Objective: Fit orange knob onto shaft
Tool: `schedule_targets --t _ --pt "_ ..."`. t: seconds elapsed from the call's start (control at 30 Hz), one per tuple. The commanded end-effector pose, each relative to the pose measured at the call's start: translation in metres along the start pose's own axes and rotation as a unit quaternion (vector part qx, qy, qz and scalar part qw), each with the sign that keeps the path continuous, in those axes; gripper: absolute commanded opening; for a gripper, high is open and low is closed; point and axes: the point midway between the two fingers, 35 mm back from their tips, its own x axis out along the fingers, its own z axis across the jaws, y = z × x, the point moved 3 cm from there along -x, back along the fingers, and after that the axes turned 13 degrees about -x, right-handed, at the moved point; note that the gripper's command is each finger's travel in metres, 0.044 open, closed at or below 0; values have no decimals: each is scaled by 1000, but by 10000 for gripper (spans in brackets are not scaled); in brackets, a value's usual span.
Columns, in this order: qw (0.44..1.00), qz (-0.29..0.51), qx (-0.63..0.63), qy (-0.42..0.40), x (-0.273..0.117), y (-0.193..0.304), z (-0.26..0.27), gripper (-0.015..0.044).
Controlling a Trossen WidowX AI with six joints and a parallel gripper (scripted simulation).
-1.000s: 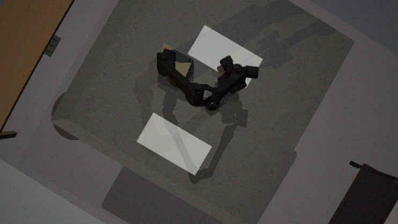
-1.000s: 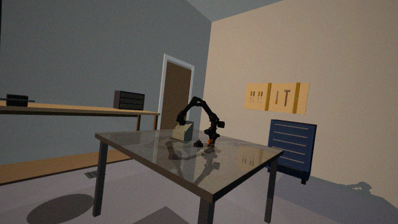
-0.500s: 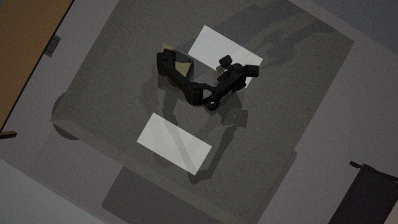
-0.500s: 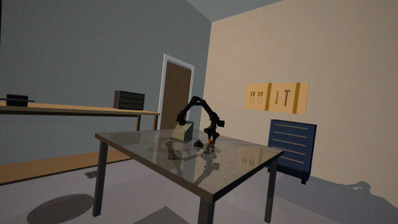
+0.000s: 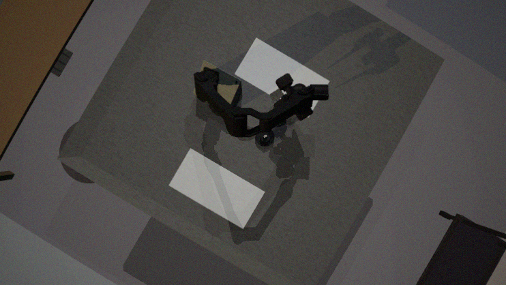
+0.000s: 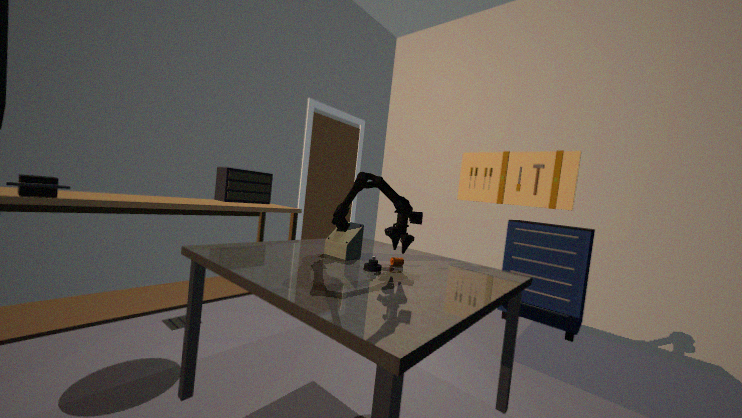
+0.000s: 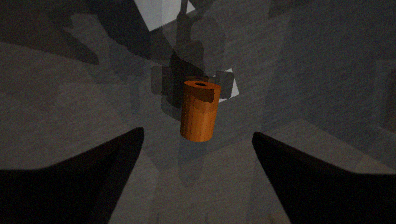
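Note:
The orange knob (image 6: 396,261) (image 7: 199,117) lies on its side on the table. In the wrist view its end face with the dark hole points toward the top of the picture. The flat side of the hole is too small to tell. The dark round pedestal (image 5: 262,142) (image 6: 372,266) with its silver shaft (image 5: 265,136) (image 6: 373,258) stands upright beside the knob, to its left in the exterior view. My gripper (image 6: 399,250) (image 7: 200,134) is open and empty, a little above the knob. In the top view the arm hides the knob.
The grey reflective table (image 5: 336,141) (image 6: 425,311) bears the arm's base box (image 5: 228,93) (image 6: 343,245), which stands behind the pedestal in the exterior view. White rectangular patches (image 5: 215,187) and arm shadows show on the table top.

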Motion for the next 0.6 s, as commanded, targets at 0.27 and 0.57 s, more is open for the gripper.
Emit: schedule_targets --t 0.27,0.57 --pt "881 2 -474 0 -3 5 0 440" --pt "592 2 -806 -2 -5 9 1 440"
